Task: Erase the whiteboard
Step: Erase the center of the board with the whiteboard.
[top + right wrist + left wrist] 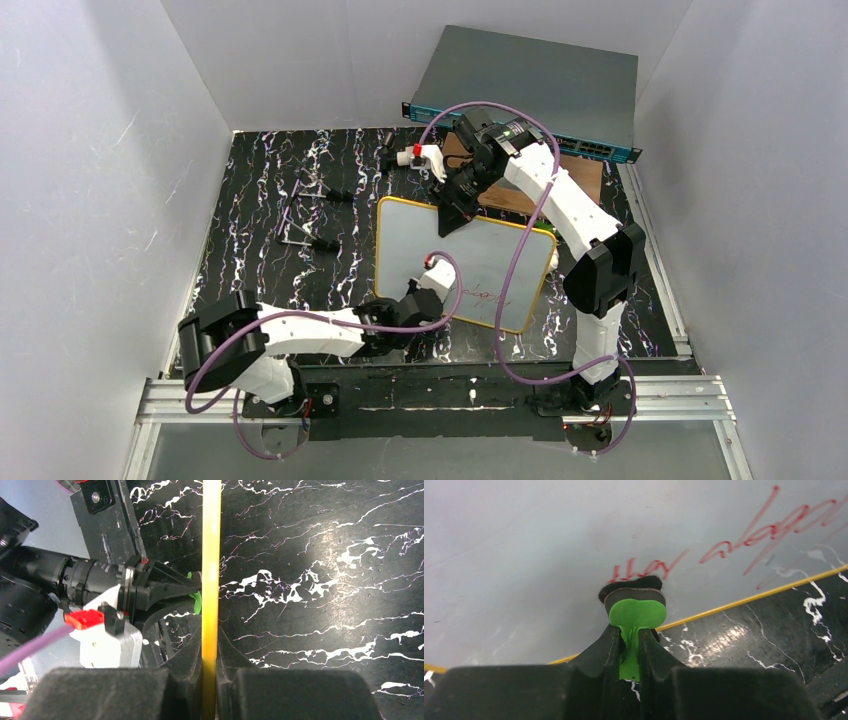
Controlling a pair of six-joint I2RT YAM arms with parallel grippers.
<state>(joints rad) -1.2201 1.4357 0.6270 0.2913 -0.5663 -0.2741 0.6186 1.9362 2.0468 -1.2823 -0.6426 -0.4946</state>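
The left gripper is clenched on a green eraser, and its dark felt pad seems to touch the whiteboard just below the red writing. The board sits at the middle of the black marbled table, slightly right. The right gripper is clamped on the yellow rim at its far edge.

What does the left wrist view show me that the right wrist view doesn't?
Only left wrist: the red writing on the whiteboard, with the left gripper holding a green eraser at it. Only right wrist: the right gripper shut on the board's yellow rim, seen edge-on. Both: that rim, some green eraser, and the black marbled table.
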